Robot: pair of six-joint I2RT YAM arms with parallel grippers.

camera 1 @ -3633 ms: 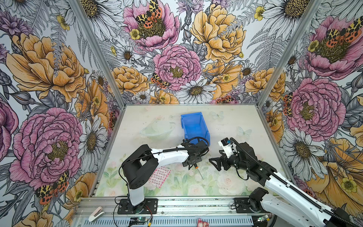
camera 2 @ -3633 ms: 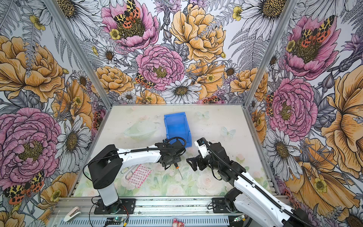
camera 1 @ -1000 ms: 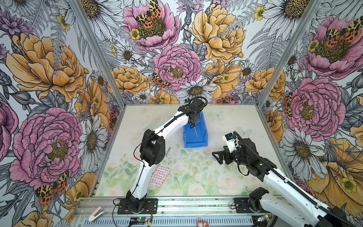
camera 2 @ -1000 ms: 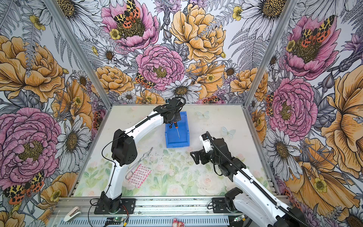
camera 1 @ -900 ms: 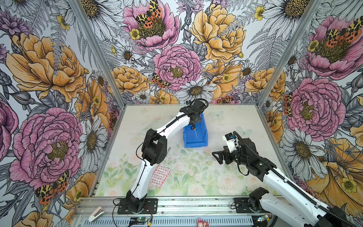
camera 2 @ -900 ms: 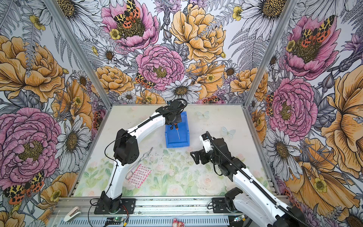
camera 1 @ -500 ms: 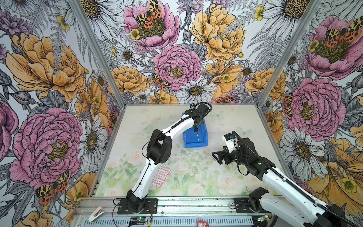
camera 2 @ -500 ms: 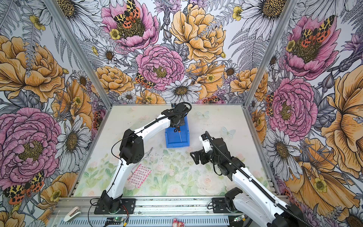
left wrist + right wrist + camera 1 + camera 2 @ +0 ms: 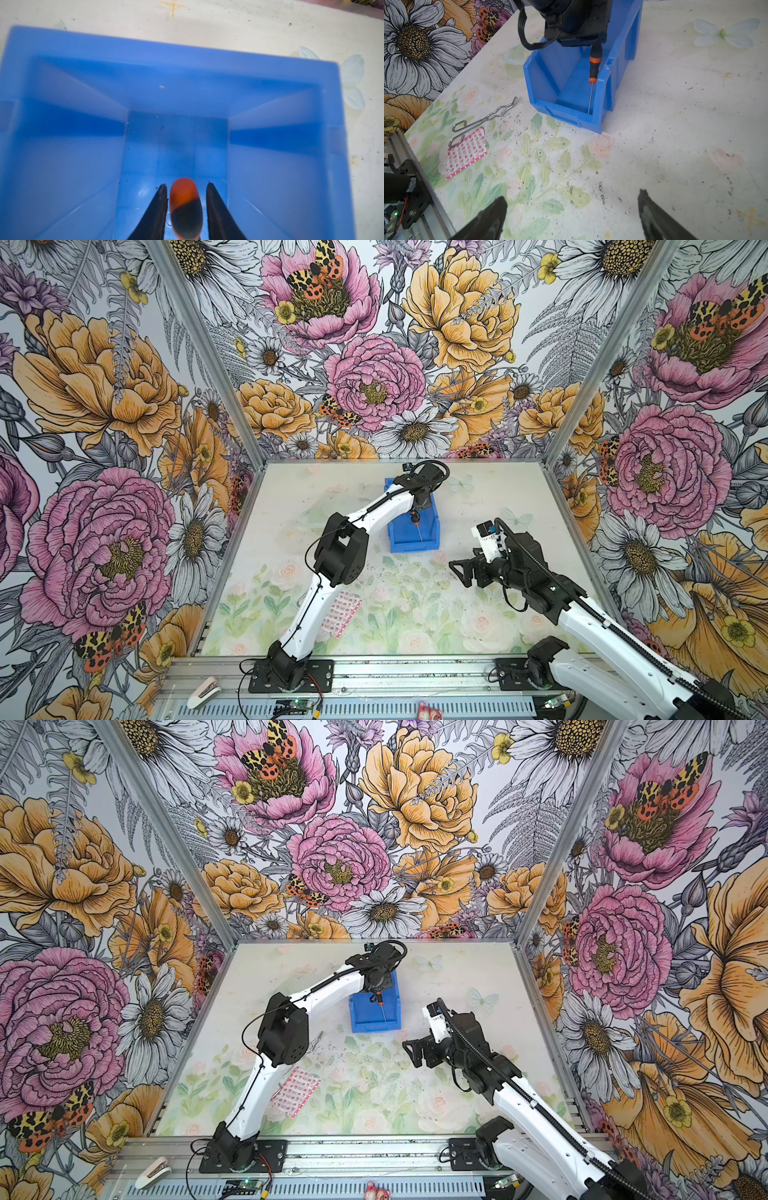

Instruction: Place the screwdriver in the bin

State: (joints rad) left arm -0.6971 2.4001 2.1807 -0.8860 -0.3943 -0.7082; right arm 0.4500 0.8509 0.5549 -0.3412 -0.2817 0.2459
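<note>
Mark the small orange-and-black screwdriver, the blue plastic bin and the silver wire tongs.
Orange-and-black screwdriver (image 9: 592, 80): right wrist view, orange collar where handle meets shaft.
Blue plastic bin (image 9: 564, 115): right wrist view, low front lip.
Silver wire tongs (image 9: 485, 119): right wrist view, where the two wires meet.

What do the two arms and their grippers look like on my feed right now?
The left arm and right arm share one build: glossy white link shells, bulky black joint housings and black bases. Black cables run along each arm. The left gripper and right gripper have slim, tapered matte-black fingers.
</note>
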